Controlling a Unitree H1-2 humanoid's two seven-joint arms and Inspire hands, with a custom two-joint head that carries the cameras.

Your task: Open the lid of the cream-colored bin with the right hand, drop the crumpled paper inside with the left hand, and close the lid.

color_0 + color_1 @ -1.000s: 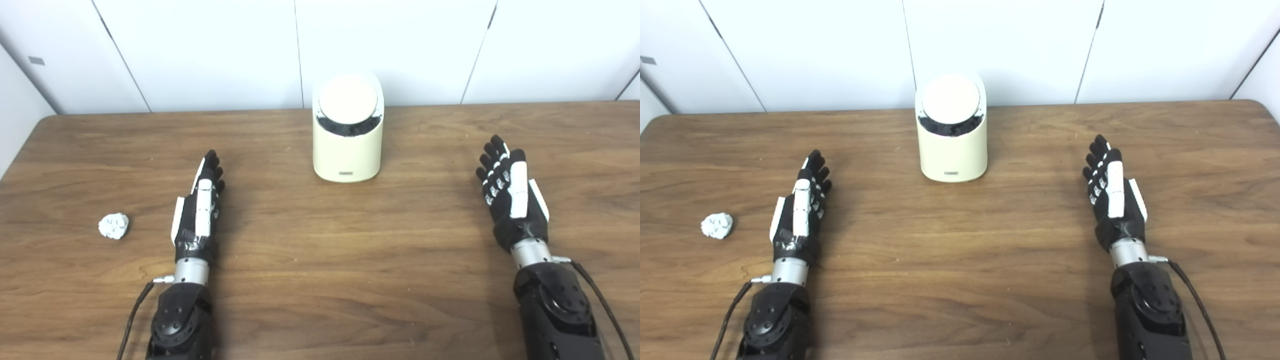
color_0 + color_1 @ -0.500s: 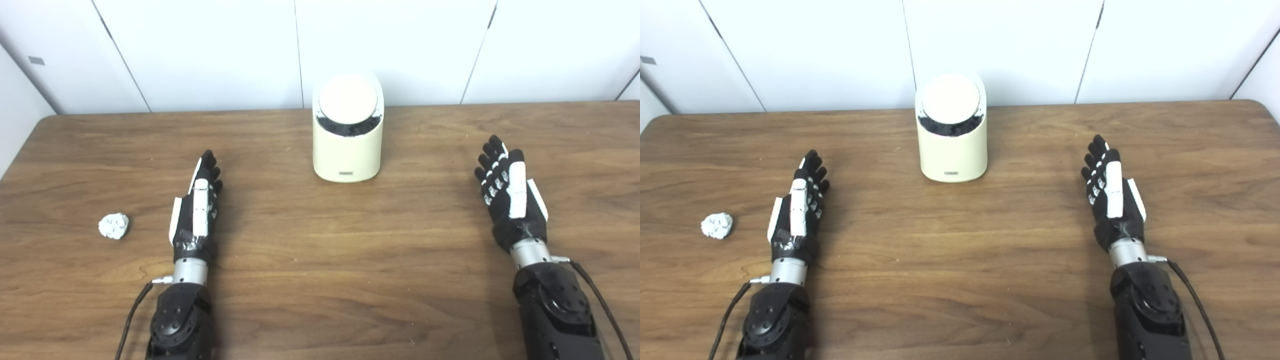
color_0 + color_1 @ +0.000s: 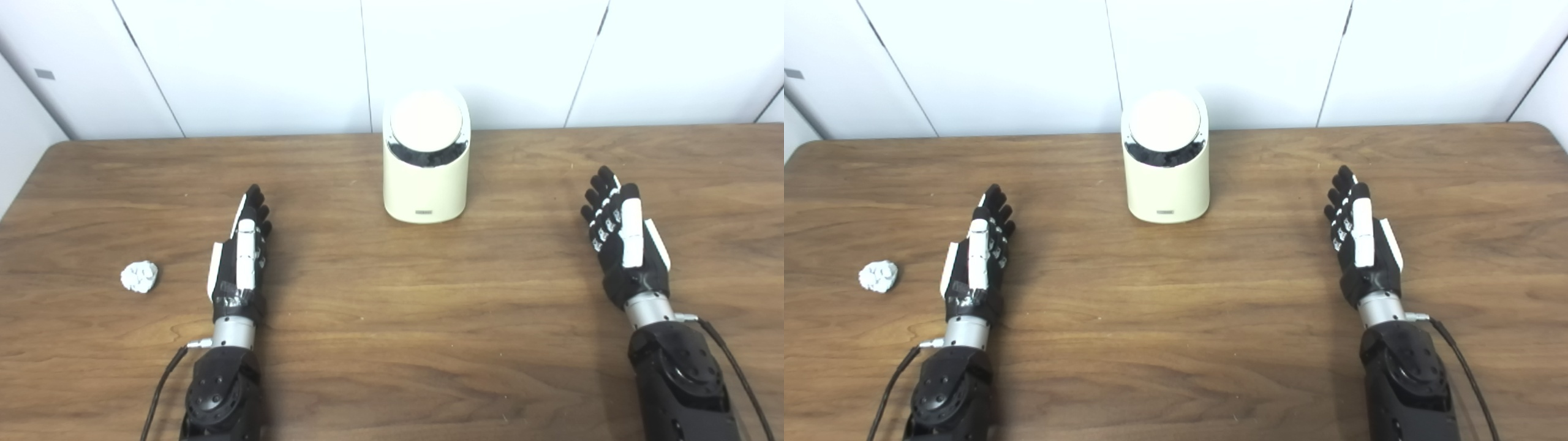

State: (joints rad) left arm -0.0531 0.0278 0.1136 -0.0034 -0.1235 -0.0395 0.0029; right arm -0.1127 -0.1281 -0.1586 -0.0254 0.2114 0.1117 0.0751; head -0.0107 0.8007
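Note:
The cream-colored bin [image 3: 426, 184] stands upright at the back middle of the wooden table [image 3: 392, 318], its round lid [image 3: 426, 121] down. A white crumpled paper ball [image 3: 139, 276] lies at the left side of the table. My left hand [image 3: 242, 254] is open and empty, fingers straight, just right of the paper and apart from it. My right hand [image 3: 623, 237] is open and empty, fingers straight, well to the right of the bin. Both also show in the right eye view, left hand [image 3: 975, 254] and right hand [image 3: 1361, 239].
White wall panels [image 3: 257, 61] stand behind the table's far edge. The table's left edge runs well away from the paper. Cables [image 3: 160, 392] trail from both forearms near the front edge.
My left hand has barely shifted. My right hand has barely shifted. The bin and paper have not moved.

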